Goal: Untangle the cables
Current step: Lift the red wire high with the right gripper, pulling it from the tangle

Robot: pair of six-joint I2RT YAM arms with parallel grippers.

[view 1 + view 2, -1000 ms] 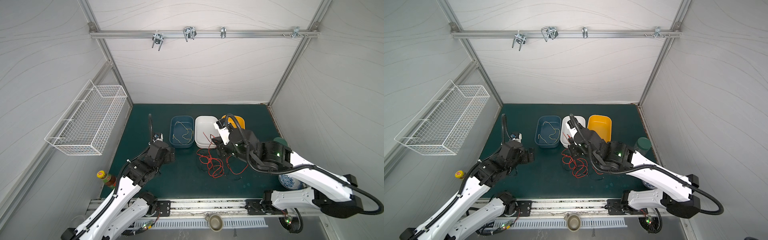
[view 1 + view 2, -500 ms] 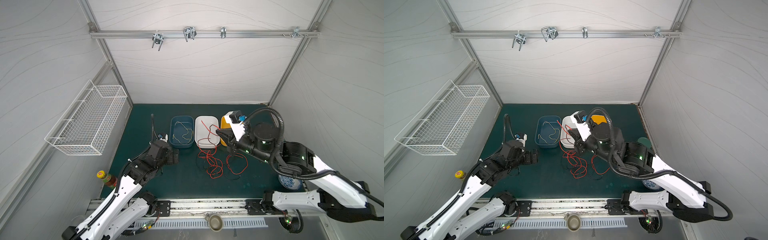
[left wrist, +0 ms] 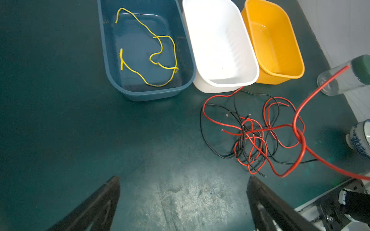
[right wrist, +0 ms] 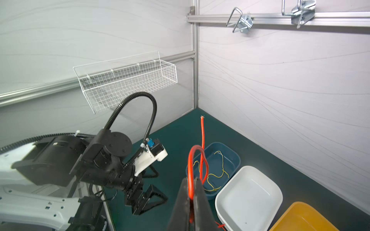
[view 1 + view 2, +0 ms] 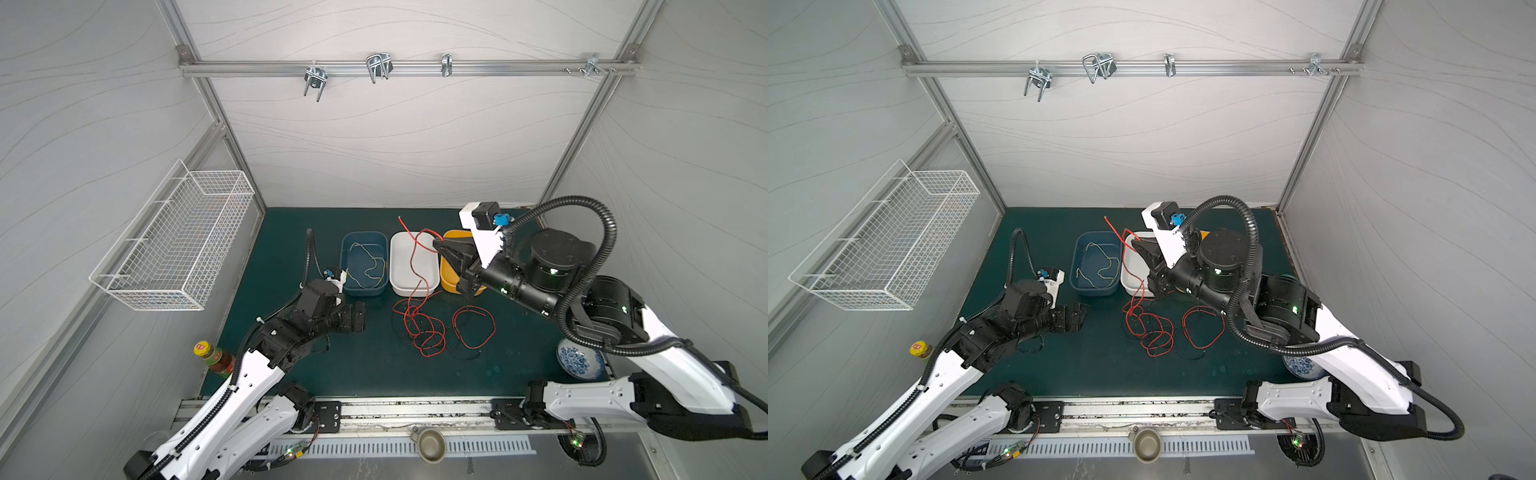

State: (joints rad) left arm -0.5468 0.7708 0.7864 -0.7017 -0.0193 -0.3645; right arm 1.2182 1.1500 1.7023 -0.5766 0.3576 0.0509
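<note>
Partly done. Has yellow cable (image 3: pixel 158 52) alone in blue bin (image 3: pixel 104 50). Pinches red cable (image 4: pixel 202 132) in closed right gripper (image 4: pixel 191 179), raised above white bin (image 3: pixel 254 68). Leaves left gripper (image 3: pixel 183 180) wide open, empty. Leaves red-black tangle (image 3: pixel 248 138) unsorted on mat (image 3: pixel 60 120).

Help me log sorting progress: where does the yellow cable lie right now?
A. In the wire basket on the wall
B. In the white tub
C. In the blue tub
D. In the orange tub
C: the yellow cable lies loose on the floor of the blue tub, apart from the red and black tangle on the mat.
</note>
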